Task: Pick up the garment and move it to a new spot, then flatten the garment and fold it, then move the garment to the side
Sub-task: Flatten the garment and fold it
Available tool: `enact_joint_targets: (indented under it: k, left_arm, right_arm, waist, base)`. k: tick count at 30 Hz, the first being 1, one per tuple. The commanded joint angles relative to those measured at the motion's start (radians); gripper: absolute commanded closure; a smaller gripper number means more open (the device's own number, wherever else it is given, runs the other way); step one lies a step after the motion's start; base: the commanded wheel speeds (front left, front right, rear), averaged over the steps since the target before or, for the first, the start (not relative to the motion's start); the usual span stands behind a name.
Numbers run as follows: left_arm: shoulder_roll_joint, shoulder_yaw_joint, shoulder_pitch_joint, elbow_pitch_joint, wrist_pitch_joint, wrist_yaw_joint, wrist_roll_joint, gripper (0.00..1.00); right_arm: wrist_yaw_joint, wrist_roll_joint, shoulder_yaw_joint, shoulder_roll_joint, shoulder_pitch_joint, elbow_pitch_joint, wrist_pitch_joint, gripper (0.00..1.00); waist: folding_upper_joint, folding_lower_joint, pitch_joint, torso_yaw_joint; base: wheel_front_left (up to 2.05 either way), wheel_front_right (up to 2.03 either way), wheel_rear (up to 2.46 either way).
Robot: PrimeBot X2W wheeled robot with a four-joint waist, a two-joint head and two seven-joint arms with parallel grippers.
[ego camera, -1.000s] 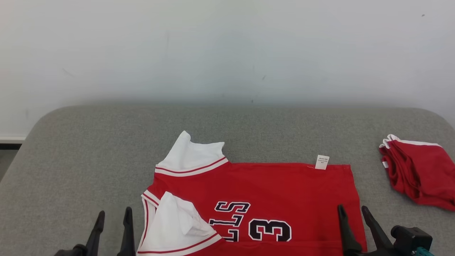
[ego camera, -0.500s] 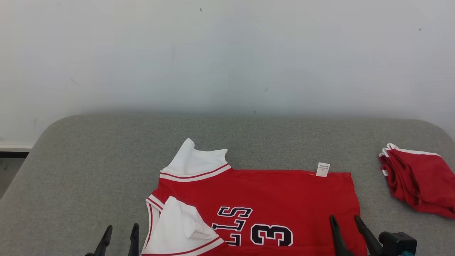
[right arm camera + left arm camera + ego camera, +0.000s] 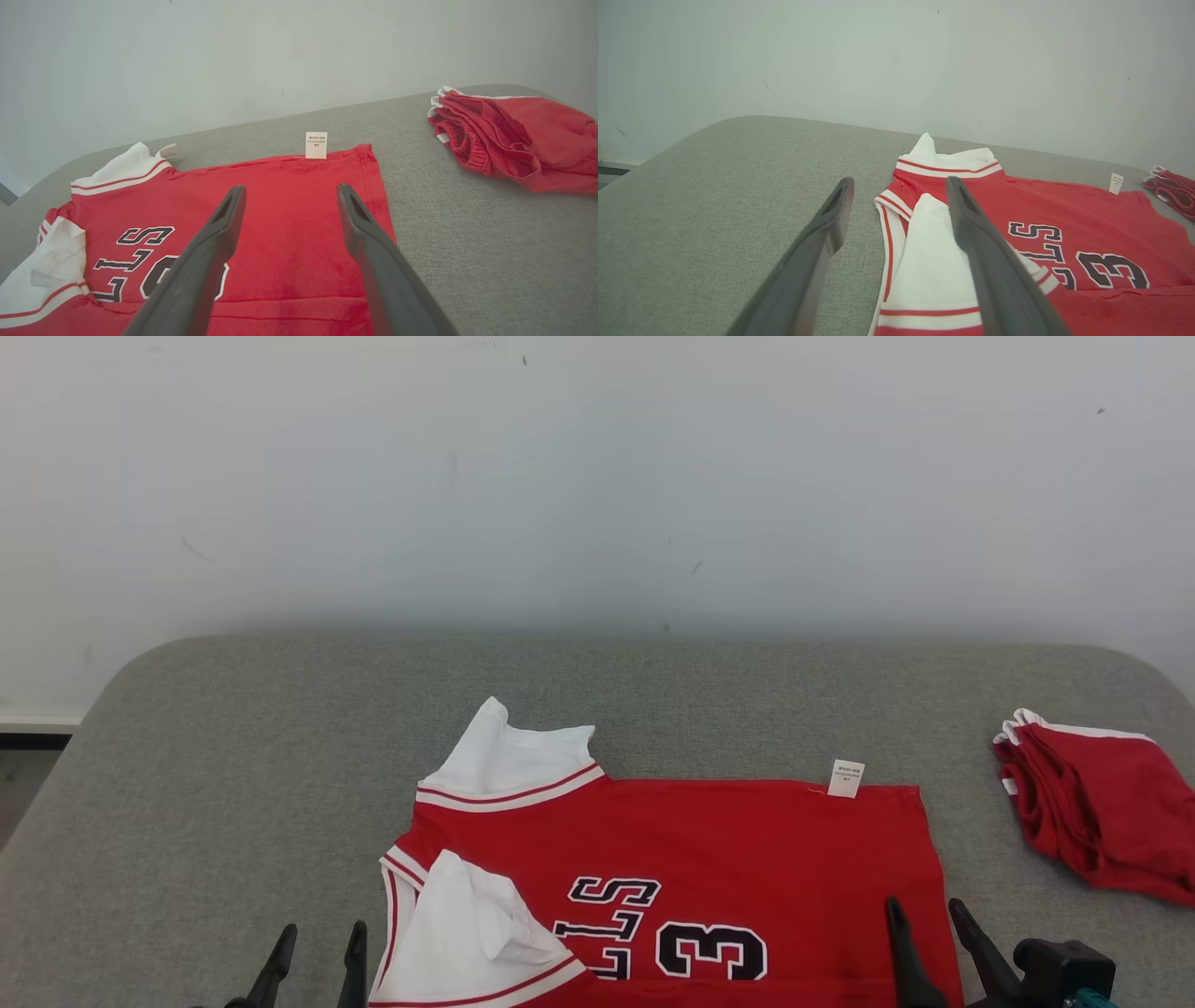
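**Scene.** The red basketball jersey with white sleeves and black lettering [image 3: 672, 877] lies spread on the grey fabric-covered table [image 3: 233, 756]. It sits near the front edge, collar end to the robot's left and hem to the right. A small white care label [image 3: 846, 778] sticks out at the far edge near the hem. The far white sleeve [image 3: 509, 756] lies outward on the table. The near white sleeve [image 3: 467, 933] is turned in over the red body.

**Grippers.** The left gripper [image 3: 322, 933] hovers just beside the collar end. Its fingers are spread apart and hold nothing. In the left wrist view one finger is over bare table and the other over the near sleeve. The right gripper [image 3: 922, 910] is over the hem corner, fingers likewise apart and empty.

**Other.** A second, bunched red garment with white trim [image 3: 1092, 803] sits well apart at the right of the table.

**Progress (judgement).**
- Placement looks done.
- Flattening is mostly done: the body is smooth, with only light creasing.
- The right wrist view shows a lapped edge running along the near side. This could be a first fold, but I cannot tell for sure.
- Left to do: finish the fold, then move the jersey to the side.
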Motion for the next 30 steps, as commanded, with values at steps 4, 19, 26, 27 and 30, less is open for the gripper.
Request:
enact_joint_targets:
  k: [4, 19, 26, 27, 30]
  left_arm:
    - [0.003, -0.004, -0.013, -0.003, -0.002, 0.003, -0.004, 0.0]
    - [0.001, -0.006, -0.021, -0.018, 0.006, 0.022, -0.021, 0.0]
    - [0.006, -0.001, -0.021, -0.022, 0.014, 0.034, -0.03, 0.0]
    - [0.006, -0.001, -0.022, -0.022, 0.013, 0.035, -0.032, 0.0]
    - [0.005, -0.003, -0.028, -0.022, 0.017, 0.036, -0.037, 0.0]
  right_arm:
    - [0.001, -0.014, -0.003, 0.003, -0.005, -0.021, -0.005, 0.0]
    - [0.001, -0.045, -0.013, 0.006, 0.008, -0.124, 0.038, 0.0]
    - [0.001, -0.03, -0.005, 0.006, 0.008, -0.129, 0.053, 0.0]
    - [0.001, -0.03, -0.004, 0.006, 0.009, -0.13, 0.054, 0.0]
    - [0.001, -0.029, -0.007, 0.006, 0.009, -0.132, 0.052, 0.0]
  waist:
    - [0.0, 0.0, 0.007, -0.002]
    - [0.0, 0.0, 0.019, -0.01]
    - [0.0, 0.0, 0.033, -0.02]
    - [0.0, 0.0, 0.036, -0.021]
    - [0.0, 0.0, 0.046, -0.023]
  base:
    - [0.0, 0.0, 0.0]
    - [0.0, 0.0, 0.0]
    - [0.0, 0.0, 0.0]
    - [0.0, 0.0, 0.0]
    - [0.0, 0.0, 0.0]
